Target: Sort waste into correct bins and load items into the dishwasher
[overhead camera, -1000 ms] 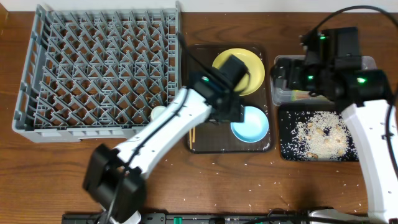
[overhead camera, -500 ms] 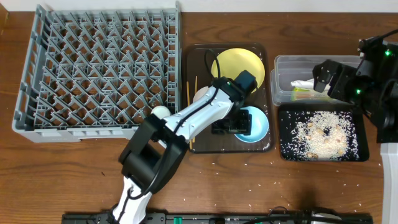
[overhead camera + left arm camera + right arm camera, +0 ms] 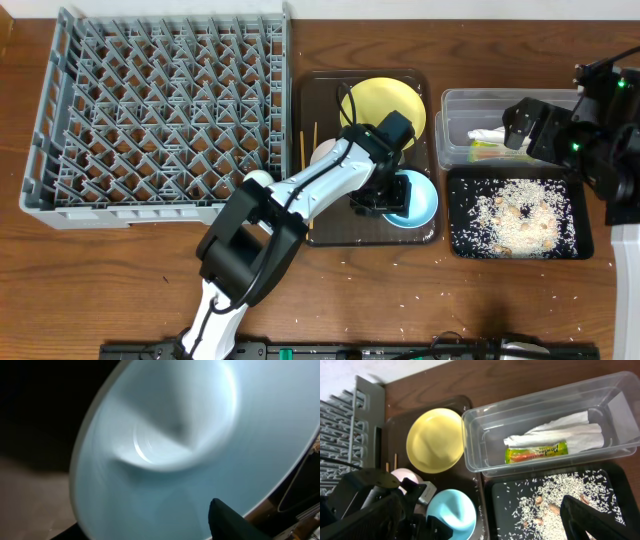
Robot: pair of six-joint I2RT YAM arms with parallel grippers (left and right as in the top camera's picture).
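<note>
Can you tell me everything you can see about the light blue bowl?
The light blue bowl is round, smooth and shiny, like plastic or glazed ceramic, with no food showing on it. It sits in the near right corner of the dark brown tray, just nearer than the yellow plate. The left fingers are right at its left rim, with one dark finger over its edge. They are not squeezing it yet. Close up, it looks blurry.

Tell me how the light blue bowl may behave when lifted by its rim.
The light blue bowl looks glossy and smooth, so it may slip in a rim grip. Its even round rim suggests it is stiff. Wide and shallow, it would likely tilt if held at one edge.
</note>
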